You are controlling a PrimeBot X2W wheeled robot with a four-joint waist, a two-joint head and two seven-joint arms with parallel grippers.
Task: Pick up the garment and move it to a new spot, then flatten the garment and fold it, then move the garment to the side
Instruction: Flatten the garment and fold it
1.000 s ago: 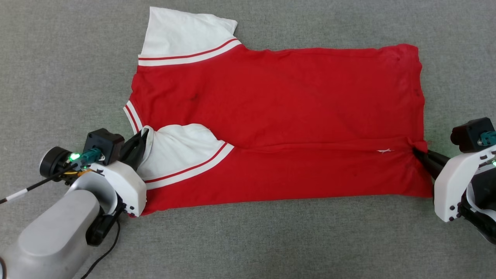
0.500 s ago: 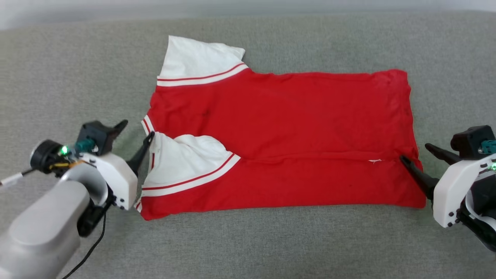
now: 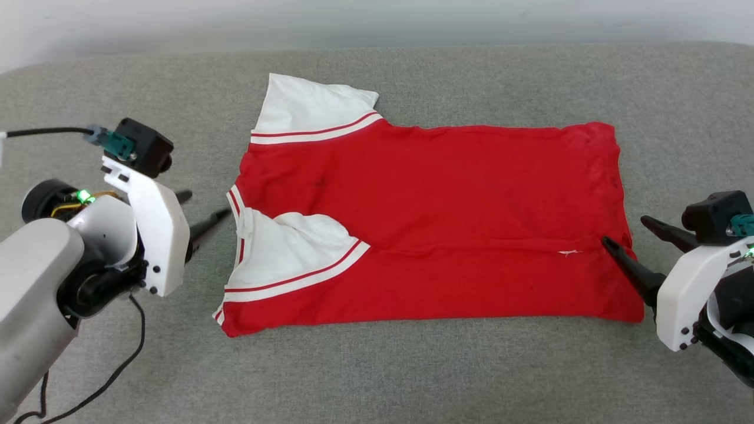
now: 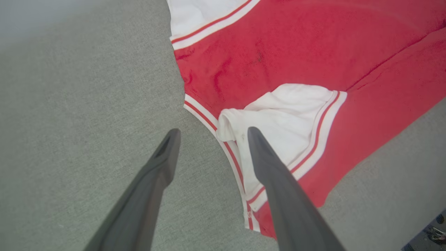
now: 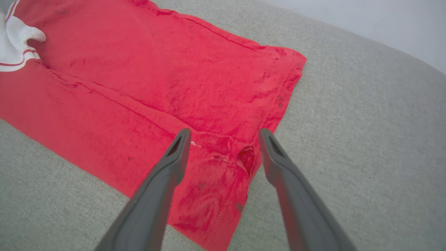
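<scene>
I see the red T-shirt [image 3: 436,235] lying flat in the middle of the grey cloth-covered desk [image 3: 412,377], neck towards 9 o'clock and hem towards 3 o'clock. Its 6 o'clock side is folded up over the body, with that white sleeve [image 3: 283,247] turned in on the red; the other sleeve [image 3: 306,109] sticks out at 11 o'clock. My left gripper [image 3: 207,204] sits just beside the neck edge at 9 o'clock, fingers spread apart, grasping nothing. My right gripper [image 3: 625,229] is at the hem at 3 o'clock, fingers likewise spread and empty, straddling the hem edge where the fold ends
</scene>
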